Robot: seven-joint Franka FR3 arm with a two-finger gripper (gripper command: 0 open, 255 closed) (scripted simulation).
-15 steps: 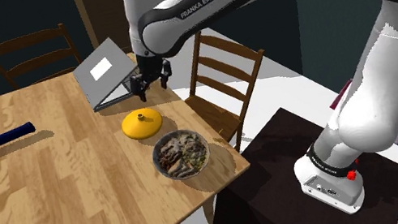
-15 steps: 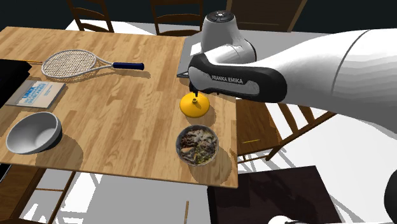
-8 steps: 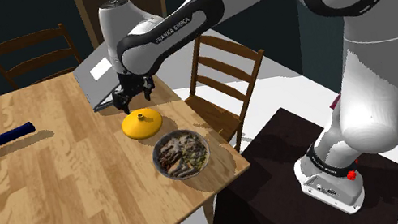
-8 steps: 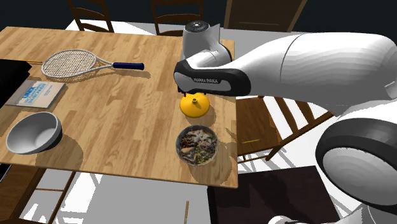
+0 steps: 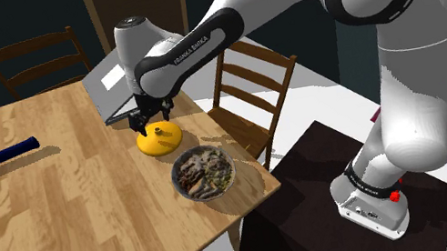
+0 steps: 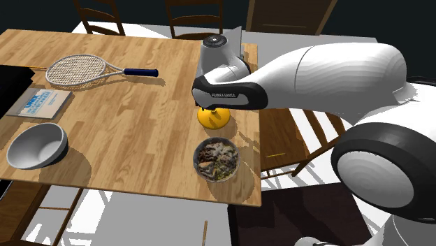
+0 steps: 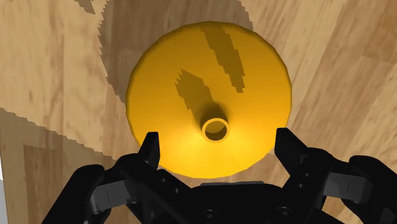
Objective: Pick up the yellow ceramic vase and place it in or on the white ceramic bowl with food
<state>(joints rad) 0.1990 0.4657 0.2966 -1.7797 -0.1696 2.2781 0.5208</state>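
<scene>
Hanging wide open, the gripper point(image 7: 218, 151) holds nothing, one finger each side of the yellow vase point(image 7: 191, 83) below it. Vase stands upright on the wooden table point(image 7: 331, 57), axis vertical, narrow neck pointing up at the gripper. Nearby bowl of food point(image 5: 204, 173) sits apart.

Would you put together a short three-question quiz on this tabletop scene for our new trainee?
1. True or false: the gripper is shut on the yellow vase.
2. Which thing lies nearest the vase? A) bowl of food B) tennis racket C) empty grey bowl
3. Fill in: the vase stands upright on the wooden ___.
Key: 1. False: the fingers stand open on either side of its neck, not touching it. 2. A. 3. table.
</scene>
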